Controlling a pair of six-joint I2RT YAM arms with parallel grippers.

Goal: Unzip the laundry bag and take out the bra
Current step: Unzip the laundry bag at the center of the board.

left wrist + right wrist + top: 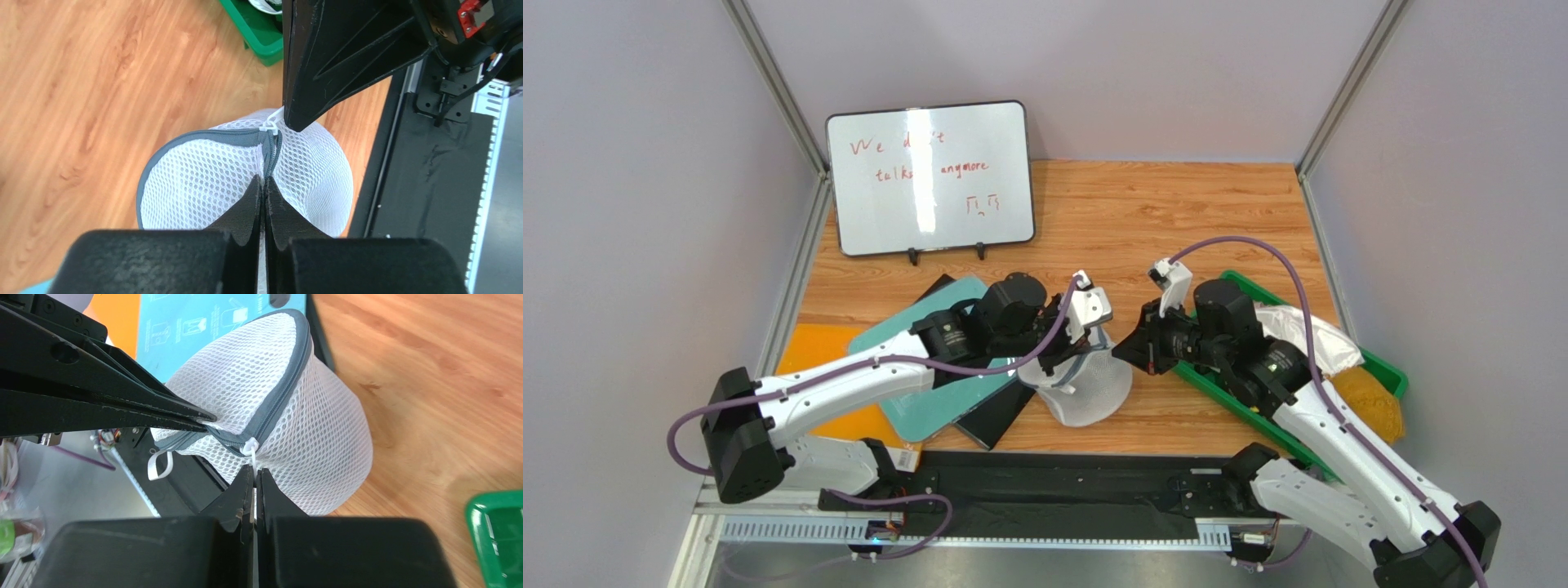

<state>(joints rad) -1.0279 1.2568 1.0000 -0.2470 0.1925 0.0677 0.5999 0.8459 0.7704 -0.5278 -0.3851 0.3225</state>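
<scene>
Left end effector [264,182] clamps the laundry bag [196,184] rim [202,139]; right end effector [255,473] pinches the zip pull [251,447].

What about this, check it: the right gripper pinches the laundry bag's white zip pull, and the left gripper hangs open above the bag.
Wrong on the left gripper: it is shut on the laundry bag at its grey zip rim, as the left wrist view shows. The right gripper does pinch the white zip pull.
</scene>
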